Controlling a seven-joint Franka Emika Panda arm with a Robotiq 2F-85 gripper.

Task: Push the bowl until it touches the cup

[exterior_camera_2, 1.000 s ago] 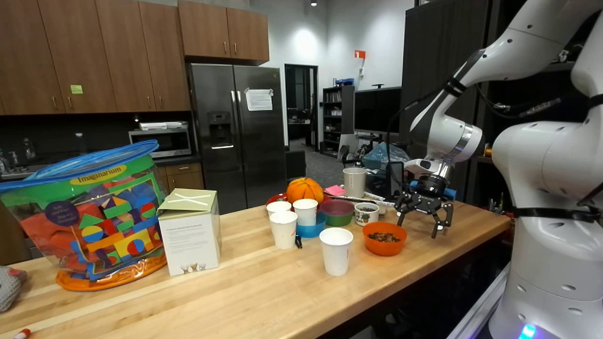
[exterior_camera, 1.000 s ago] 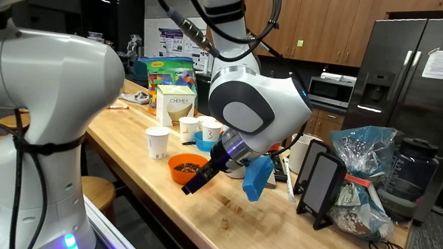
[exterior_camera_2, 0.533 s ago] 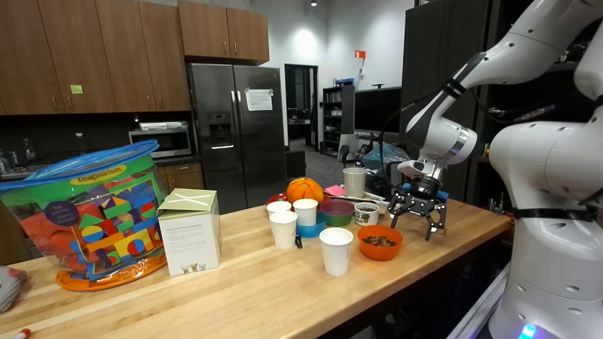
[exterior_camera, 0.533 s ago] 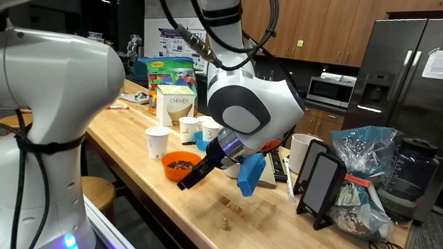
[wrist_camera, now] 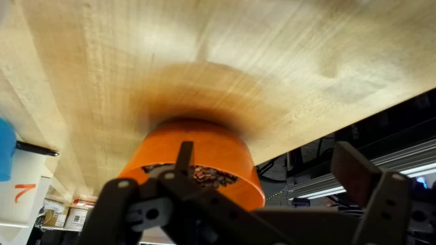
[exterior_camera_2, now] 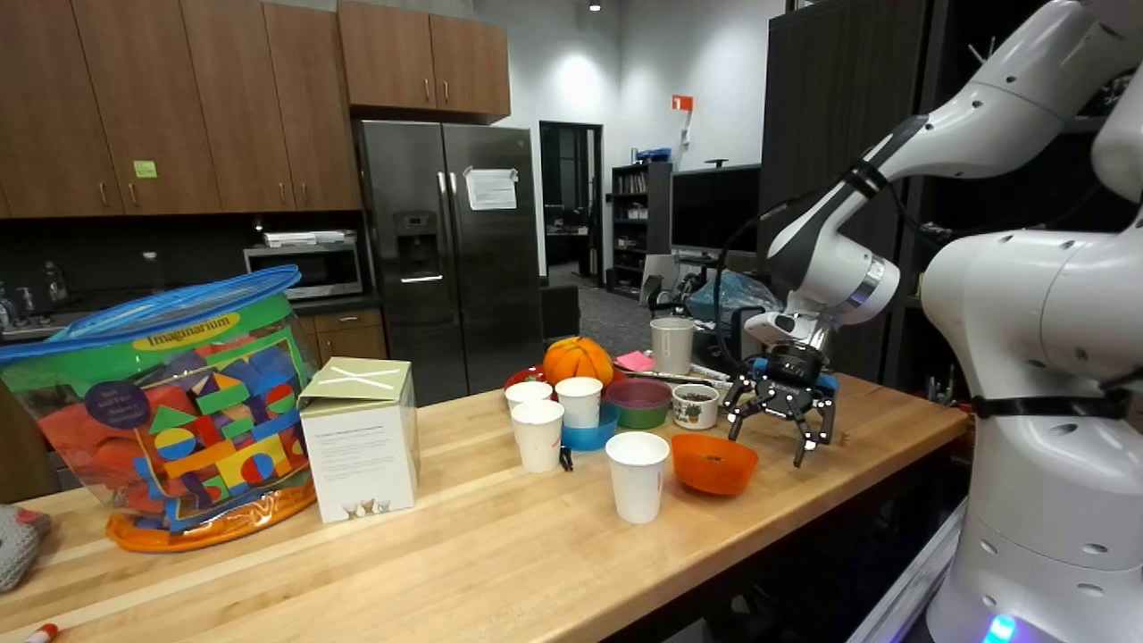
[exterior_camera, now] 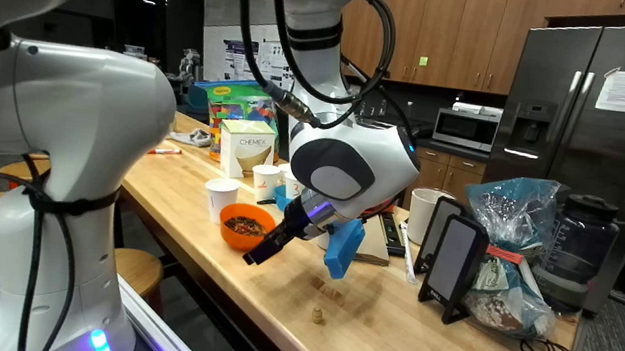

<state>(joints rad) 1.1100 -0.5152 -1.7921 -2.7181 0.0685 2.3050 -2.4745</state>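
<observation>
The orange bowl [exterior_camera: 236,241] with brownish bits stands on the wooden table, close beside the white cup [exterior_camera: 220,194]. In an exterior view the bowl [exterior_camera_2: 714,469] is tilted, its opening turned away from the cup side [exterior_camera_2: 637,487]; whether rim and cup touch I cannot tell. My gripper [exterior_camera_2: 766,446] is low at the bowl's side opposite the cup, jaws spread and nothing between them. In the wrist view one finger [wrist_camera: 185,154] stands before the bowl's wall [wrist_camera: 214,148]; the other finger [wrist_camera: 352,170] is well apart. The task cup is not clearly seen there.
Several white cups [exterior_camera_2: 538,438], a blue bowl [exterior_camera_2: 591,435], a purple-green bowl [exterior_camera_2: 638,406] and a small patterned pot [exterior_camera_2: 695,409] stand behind. A Chemex box [exterior_camera: 247,149] is farther along. A small wooden piece [exterior_camera: 317,315] and the table's front edge [exterior_camera: 217,268] are near the gripper.
The bowl has slid toward the cup, leftward in both exterior views, and has tipped. The open gripper moved along with it. The cup has not moved.
</observation>
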